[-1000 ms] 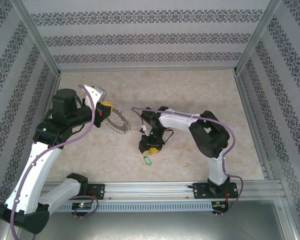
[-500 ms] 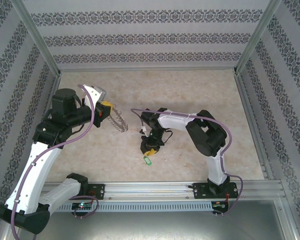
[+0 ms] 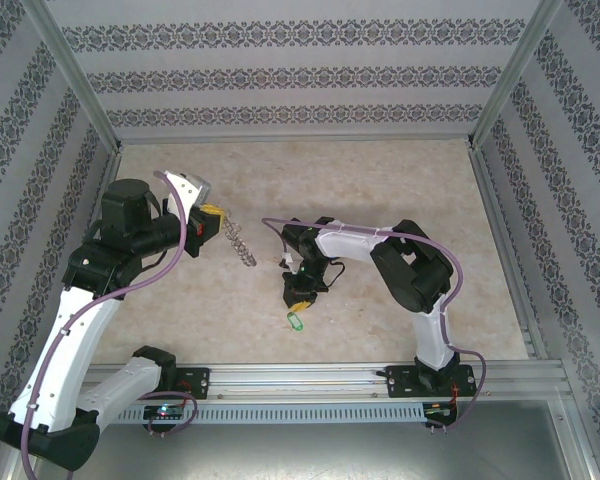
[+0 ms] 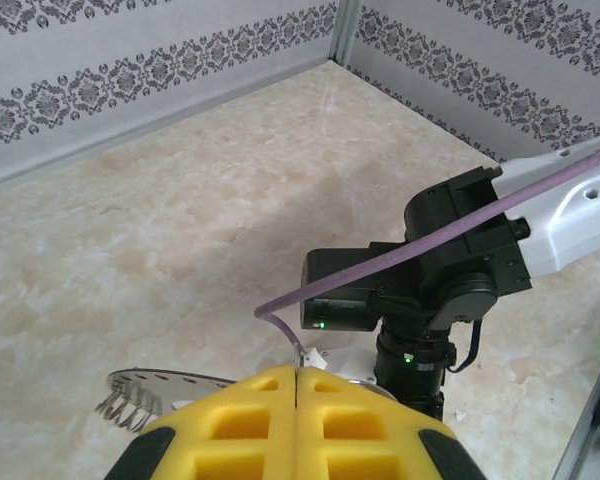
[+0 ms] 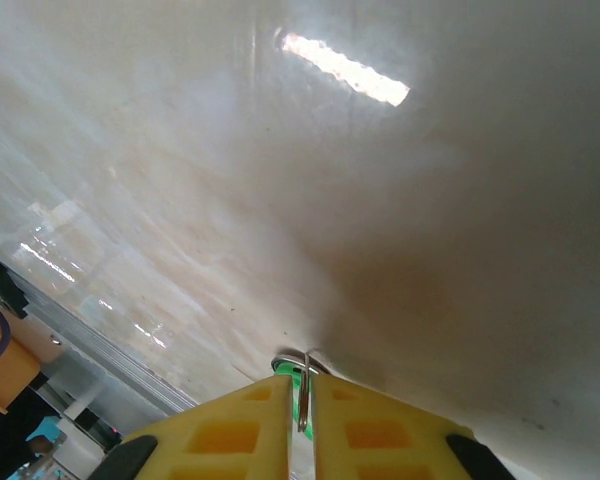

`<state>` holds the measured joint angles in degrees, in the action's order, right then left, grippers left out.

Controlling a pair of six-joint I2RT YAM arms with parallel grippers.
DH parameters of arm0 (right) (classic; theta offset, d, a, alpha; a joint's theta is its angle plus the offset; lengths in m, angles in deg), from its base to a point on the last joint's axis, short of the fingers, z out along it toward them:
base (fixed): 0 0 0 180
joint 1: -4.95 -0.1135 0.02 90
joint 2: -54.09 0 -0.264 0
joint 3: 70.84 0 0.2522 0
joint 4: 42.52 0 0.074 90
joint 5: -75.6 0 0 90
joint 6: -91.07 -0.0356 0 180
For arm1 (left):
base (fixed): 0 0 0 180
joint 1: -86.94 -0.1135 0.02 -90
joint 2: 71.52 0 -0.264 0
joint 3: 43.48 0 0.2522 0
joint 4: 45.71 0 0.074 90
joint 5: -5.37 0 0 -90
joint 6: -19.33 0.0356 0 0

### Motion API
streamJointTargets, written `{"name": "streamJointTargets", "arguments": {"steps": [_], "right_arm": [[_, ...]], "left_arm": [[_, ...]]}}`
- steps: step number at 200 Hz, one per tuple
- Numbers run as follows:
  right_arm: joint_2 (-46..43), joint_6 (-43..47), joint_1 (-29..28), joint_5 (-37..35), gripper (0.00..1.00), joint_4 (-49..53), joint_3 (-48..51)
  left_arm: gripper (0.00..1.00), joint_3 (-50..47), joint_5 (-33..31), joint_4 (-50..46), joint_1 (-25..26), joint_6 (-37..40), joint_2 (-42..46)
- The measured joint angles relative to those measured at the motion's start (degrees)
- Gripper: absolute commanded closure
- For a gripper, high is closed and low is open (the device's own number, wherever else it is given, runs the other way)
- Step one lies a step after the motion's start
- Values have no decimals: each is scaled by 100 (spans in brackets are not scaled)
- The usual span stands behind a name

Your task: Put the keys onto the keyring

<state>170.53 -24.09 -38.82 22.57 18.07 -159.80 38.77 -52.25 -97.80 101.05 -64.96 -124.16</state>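
My left gripper (image 3: 217, 218) is held above the table's left half, shut on the keyring (image 3: 242, 247), which hangs edge-on toward the middle. In the left wrist view the yellow fingers (image 4: 230, 420) press together. The keyring's flat grey plate (image 4: 155, 381) with its small silvery pieces sticks out to their left. My right gripper (image 3: 298, 298) points down at the table near the front. The green key (image 3: 296, 321) lies at its tips. In the right wrist view the key (image 5: 294, 374) and its wire loop sit in the narrow slot of the right gripper (image 5: 300, 381), which is still slightly open around them.
The right arm's wrist (image 4: 450, 280) stands close in front of the left gripper. Patterned walls (image 3: 300, 75) enclose the marble tabletop (image 3: 400, 180) on three sides. A metal rail (image 3: 310, 385) runs along the near edge.
The right jaws have closed in around the key. The left gripper has turned the keyring from nearly flat to edge-on and drawn back slightly to the left.
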Motion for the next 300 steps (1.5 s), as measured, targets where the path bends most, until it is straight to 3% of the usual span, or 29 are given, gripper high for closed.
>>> {"name": "streamJointTargets", "arguments": {"steps": [78, 137, 173, 259, 300], "right_arm": [[0, -4, -39, -2, 83, 2, 0], [2, 35, -74, -2, 100, 4, 0], [-101, 168, -74, -9, 100, -166, 52], [-2321, 1023, 216, -184, 100, -675, 278], [-2955, 1484, 734, -201, 100, -509, -498]], "left_arm": [[100, 0, 52, -11, -48, 0, 26], [100, 0, 101, -4, -74, -4, 20], [100, -42, 428, 295, -85, -131, 66], [100, 98, 1580, 1864, -155, -960, -291], [100, 431, 1867, 2319, -186, -1167, -579]]}}
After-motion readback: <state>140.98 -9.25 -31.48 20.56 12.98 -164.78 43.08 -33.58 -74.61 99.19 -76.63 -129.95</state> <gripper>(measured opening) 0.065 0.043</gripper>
